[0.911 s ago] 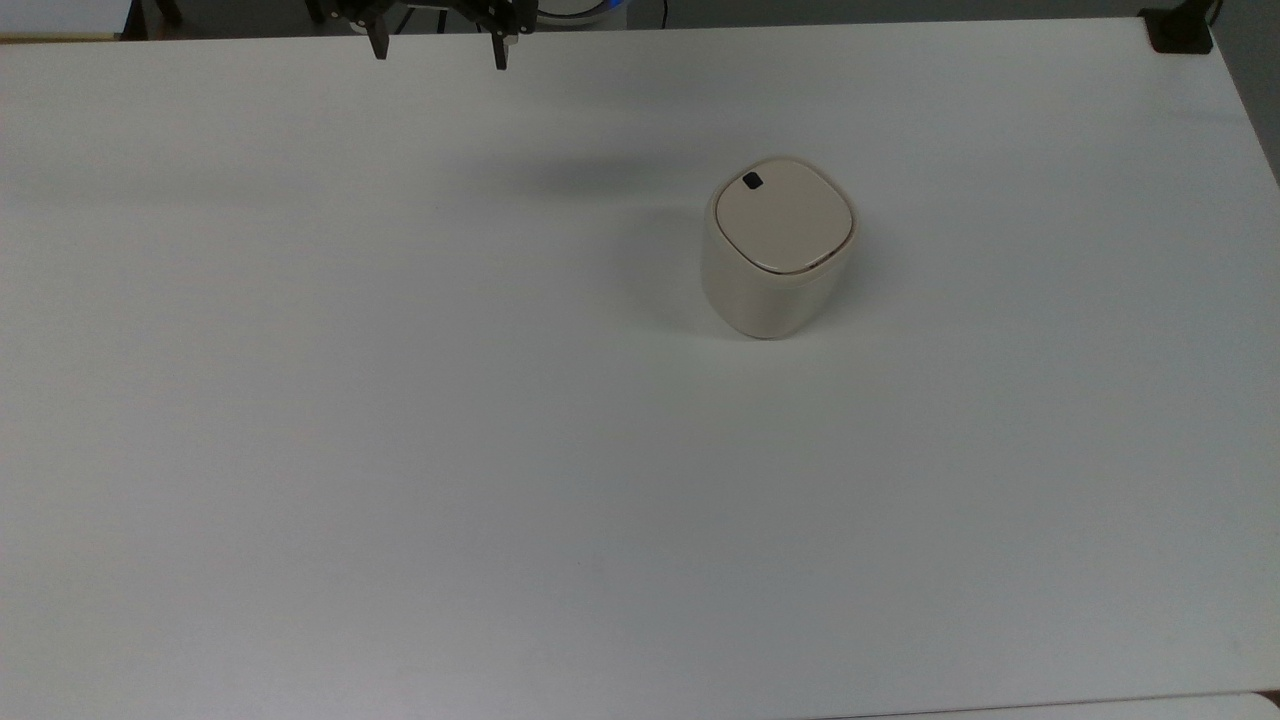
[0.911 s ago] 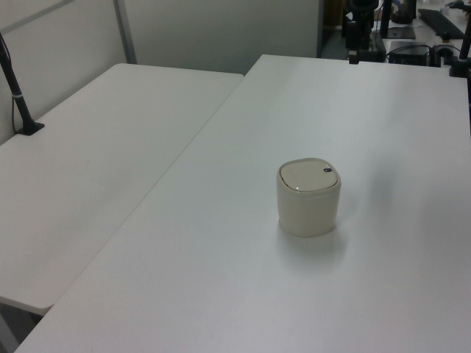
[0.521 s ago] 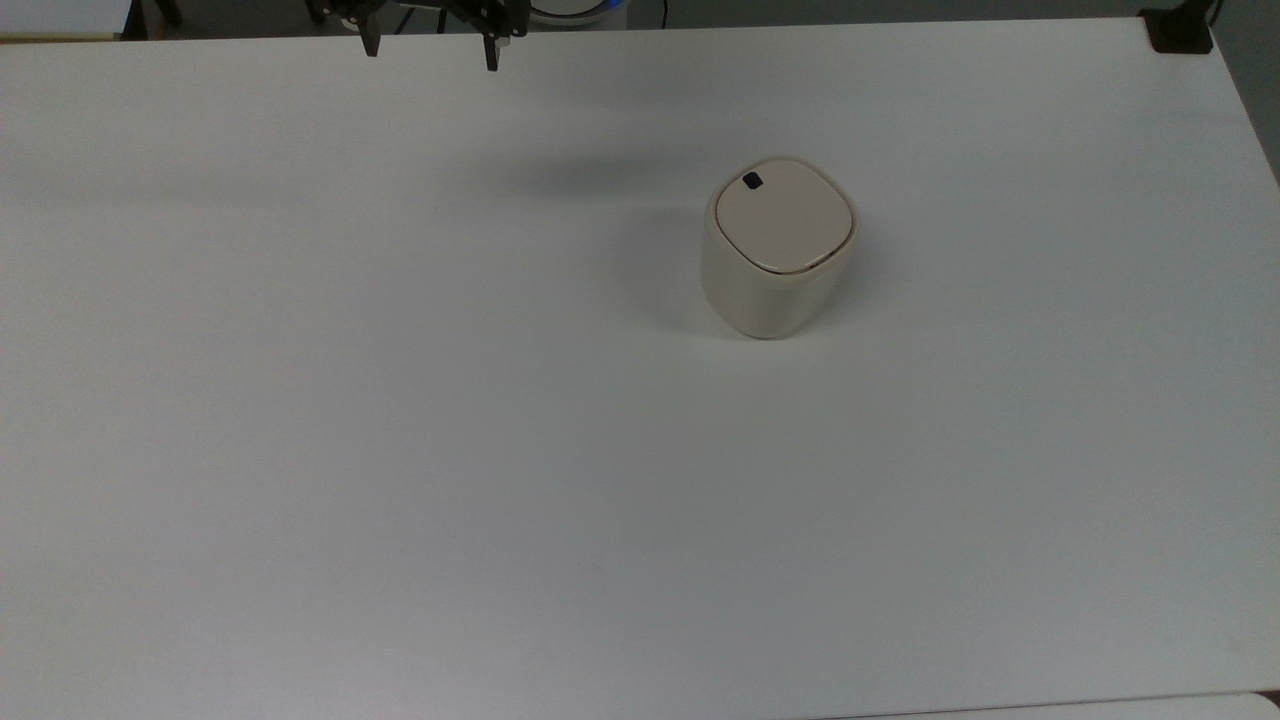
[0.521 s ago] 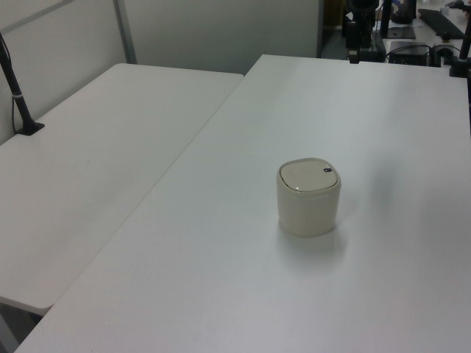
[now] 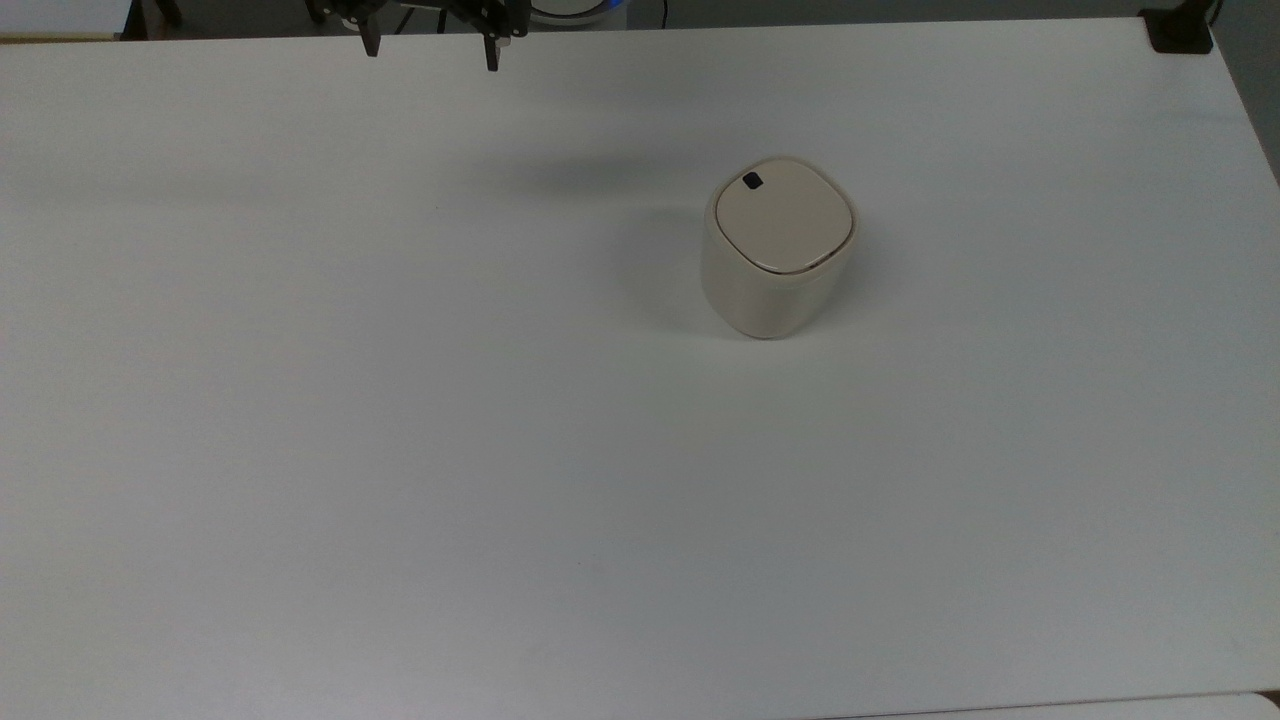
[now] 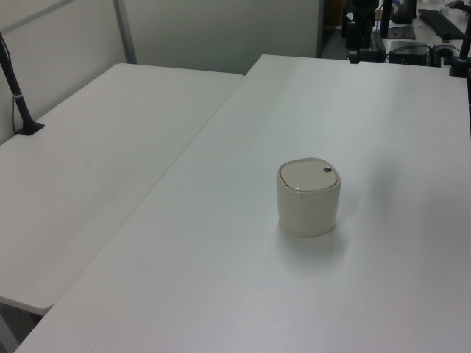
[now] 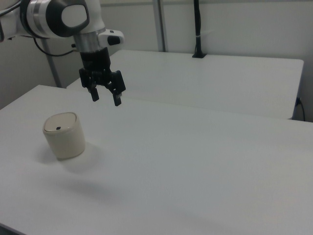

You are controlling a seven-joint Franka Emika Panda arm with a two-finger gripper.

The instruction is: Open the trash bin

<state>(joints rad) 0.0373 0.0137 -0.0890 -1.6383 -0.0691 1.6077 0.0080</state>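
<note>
The trash bin (image 5: 775, 250) is a small cream-beige tub with a rounded-square body, standing upright on the white table (image 5: 400, 400). Its flat lid (image 5: 784, 214) lies closed, with a small black button (image 5: 752, 180) at one corner of the rim. The bin (image 6: 309, 198) sits mid-table in the left view and at the right view's left as the bin (image 7: 63, 135). My gripper (image 7: 105, 98) hangs open in the air, well above the table and apart from the bin, with nothing between its fingers. At the top view's upper edge the gripper (image 5: 428, 53) shows its two dark fingertips spread.
A second white table (image 6: 96, 147) adjoins this one on the left view's left. A black clamp post (image 6: 18, 95) stands at its far edge. Another black mount (image 5: 1178, 30) sits at the top view's upper right corner.
The gripper has shifted slightly toward the top view's left. The bin has not moved and its lid stays closed.
</note>
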